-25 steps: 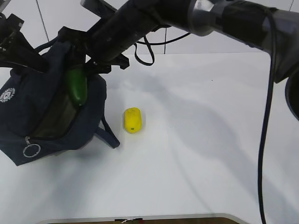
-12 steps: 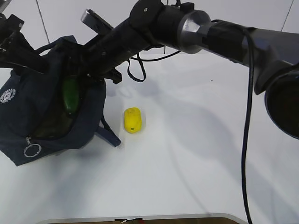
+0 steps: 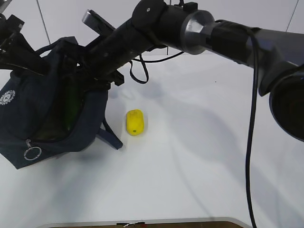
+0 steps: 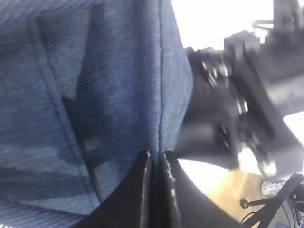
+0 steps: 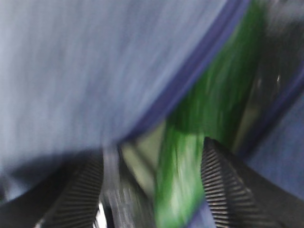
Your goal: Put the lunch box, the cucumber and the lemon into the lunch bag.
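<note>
The navy lunch bag (image 3: 28,109) lies open at the left of the table. My left gripper (image 4: 154,154) is shut on the bag's fabric (image 4: 95,95) and holds its top edge up at the far left (image 3: 21,52). My right gripper (image 3: 97,71) reaches across to the bag's mouth. In the right wrist view its jaws (image 5: 154,159) stand wide open, with the blurred green cucumber (image 5: 209,114) loose between them. The cucumber (image 3: 71,107) shows dimly deep inside the bag. A pale green patch (image 5: 142,152) beside it is too blurred to name. The yellow lemon (image 3: 135,122) lies on the table right of the bag.
The white table (image 3: 204,156) stretches to the right and front of the lemon. A bag strap (image 3: 111,138) trails on the table between the bag and the lemon. A black cable (image 3: 137,71) hangs under the right arm.
The cucumber has sunk from the bag's mouth down into the bag. The right arm dropped lower toward the opening. The lemon and the left gripper have stayed put.
</note>
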`<state>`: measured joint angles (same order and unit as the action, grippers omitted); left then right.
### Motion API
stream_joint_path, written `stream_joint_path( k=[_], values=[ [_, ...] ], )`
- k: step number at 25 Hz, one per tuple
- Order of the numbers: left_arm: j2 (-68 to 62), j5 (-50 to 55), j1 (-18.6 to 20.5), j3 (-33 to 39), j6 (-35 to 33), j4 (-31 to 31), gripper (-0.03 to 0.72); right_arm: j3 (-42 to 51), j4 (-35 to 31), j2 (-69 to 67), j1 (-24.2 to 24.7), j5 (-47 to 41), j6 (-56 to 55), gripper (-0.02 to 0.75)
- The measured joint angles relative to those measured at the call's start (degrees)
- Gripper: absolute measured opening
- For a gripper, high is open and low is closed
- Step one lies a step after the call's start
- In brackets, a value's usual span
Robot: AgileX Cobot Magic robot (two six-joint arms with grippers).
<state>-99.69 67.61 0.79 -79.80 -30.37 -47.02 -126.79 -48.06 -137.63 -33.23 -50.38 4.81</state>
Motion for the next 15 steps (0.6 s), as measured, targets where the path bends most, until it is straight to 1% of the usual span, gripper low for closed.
stream_joint_path(
  k=[4,9,12,15],
  values=[
    [0.0,0.6,0.0,0.0,0.0,0.3,-0.008,0.0,0.0,0.0,0.0,-2.7,0.3,0.526],
    [0.0,0.7,0.0,0.0,0.0,0.5,-0.008,0.0,0.0,0.0,1.1,-9.2,5.1,0.501],
    [0.0,0.7,0.0,0.0,0.0,0.6,-0.008,0.0,2.7,0.7,1.7,-12.2,5.7,0.499],
    [0.0,0.7,0.0,0.0,0.0,0.6,-0.008,0.0,7.5,3.4,2.0,-14.6,5.7,0.499]
  ],
)
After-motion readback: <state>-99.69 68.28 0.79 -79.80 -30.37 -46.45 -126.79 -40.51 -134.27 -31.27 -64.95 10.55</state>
